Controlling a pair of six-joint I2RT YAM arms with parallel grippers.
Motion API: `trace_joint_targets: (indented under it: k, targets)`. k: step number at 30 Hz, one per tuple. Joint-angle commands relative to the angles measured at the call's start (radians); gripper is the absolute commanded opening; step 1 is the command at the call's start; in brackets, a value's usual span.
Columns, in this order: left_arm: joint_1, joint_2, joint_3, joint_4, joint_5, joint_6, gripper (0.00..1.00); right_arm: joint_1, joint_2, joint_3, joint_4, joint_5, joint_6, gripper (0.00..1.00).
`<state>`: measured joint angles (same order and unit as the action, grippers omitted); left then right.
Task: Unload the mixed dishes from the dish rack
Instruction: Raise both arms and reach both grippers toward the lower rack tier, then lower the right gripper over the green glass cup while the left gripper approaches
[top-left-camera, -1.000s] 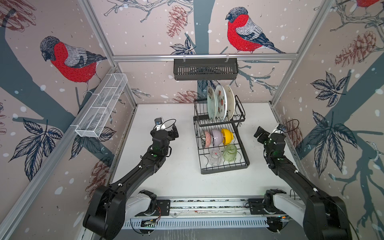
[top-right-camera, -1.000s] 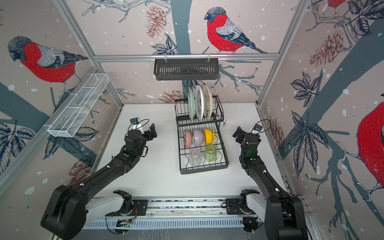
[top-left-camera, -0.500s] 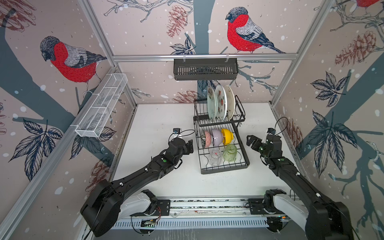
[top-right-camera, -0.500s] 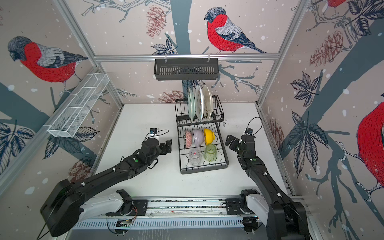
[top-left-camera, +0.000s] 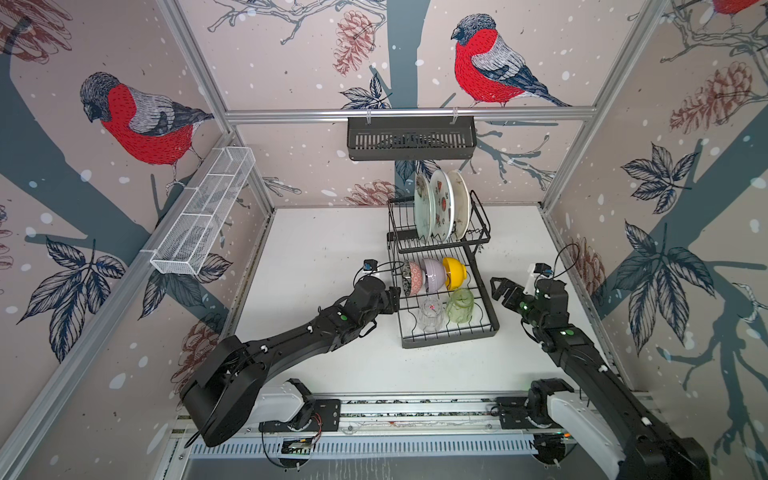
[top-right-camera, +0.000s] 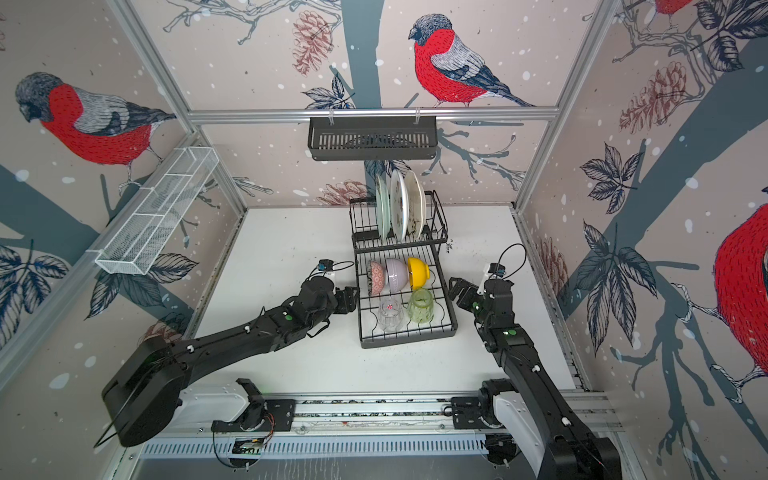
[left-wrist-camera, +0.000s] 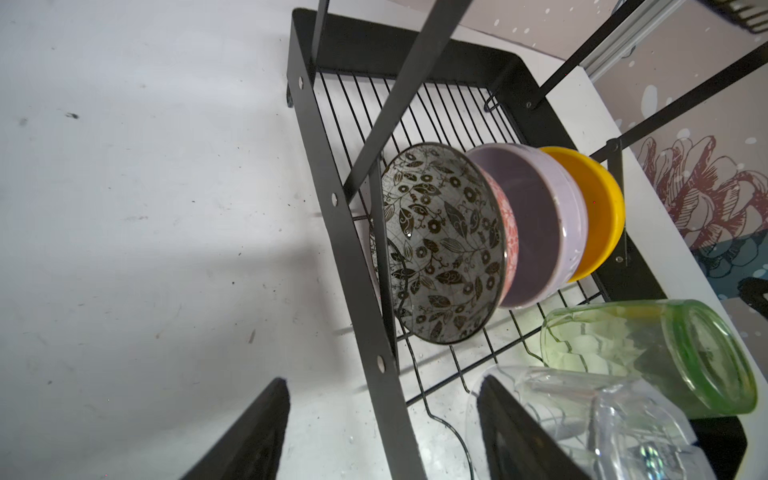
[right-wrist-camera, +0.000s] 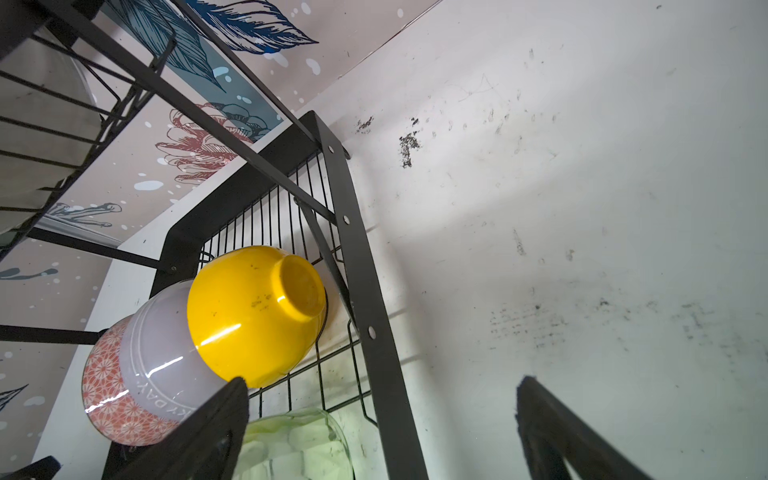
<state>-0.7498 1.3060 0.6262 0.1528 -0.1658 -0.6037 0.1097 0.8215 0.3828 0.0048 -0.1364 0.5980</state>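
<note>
White tabletop (top-left-camera: 332, 232) inside a booth papered with red-breasted birds and pine cones. At centre, toward the back wall, the black wire dish rack (top-left-camera: 446, 336), fully loaded.

On the raised tier, upright in slots: pale green plate (top-left-camera: 422, 208), fruit-patterned plate (top-left-camera: 441, 203), cream plate (top-left-camera: 460, 203). On the lower grid tray, nested on their sides in a row: pink patterned bowl (left-wrist-camera: 446, 245) with a leaf-printed inside, lilac bowl (left-wrist-camera: 536, 224), yellow bowl (left-wrist-camera: 598, 208). In front of the bowls, side by side: clear glass (top-left-camera: 431, 312) and green glass (top-left-camera: 460, 305).

Judging by the full rack and the bare tabletop around it: nothing unloaded yet, all eight pieces left to take out.

Left gripper (top-left-camera: 392, 298) just beside the rack's left edge, level with the pink bowl and clear glass. Jaws parted, seemingly astride the tray's side rail in the left wrist view, one fingertip (left-wrist-camera: 494, 399) close to the clear glass; contact impossible to confirm; holding nothing.

Right gripper (top-left-camera: 500, 287) just beside the rack's right edge, near the yellow bowl and green glass. Jaws wide apart, empty, touching nothing visible.
</note>
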Motion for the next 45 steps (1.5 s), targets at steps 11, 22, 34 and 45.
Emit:
trace_joint_targets:
  k: [11, 22, 34, 45]
  targets:
    - [-0.011, 0.134, 0.046, 0.008, 0.035, -0.022, 0.51, 0.001, -0.038, -0.006, -0.038, -0.017, -0.007, 1.00]
    - [-0.010, 0.254, 0.145, -0.093, -0.021, -0.037, 0.41, 0.001, -0.038, 0.001, -0.046, -0.020, -0.007, 0.99]
    - [0.008, 0.378, 0.228, -0.095, -0.042, -0.047, 0.25, 0.001, -0.060, 0.018, -0.092, -0.043, -0.034, 1.00]
    - [0.146, 0.411, 0.299, -0.094, -0.021, 0.032, 0.18, 0.024, -0.049, 0.016, -0.082, -0.110, -0.060, 1.00]
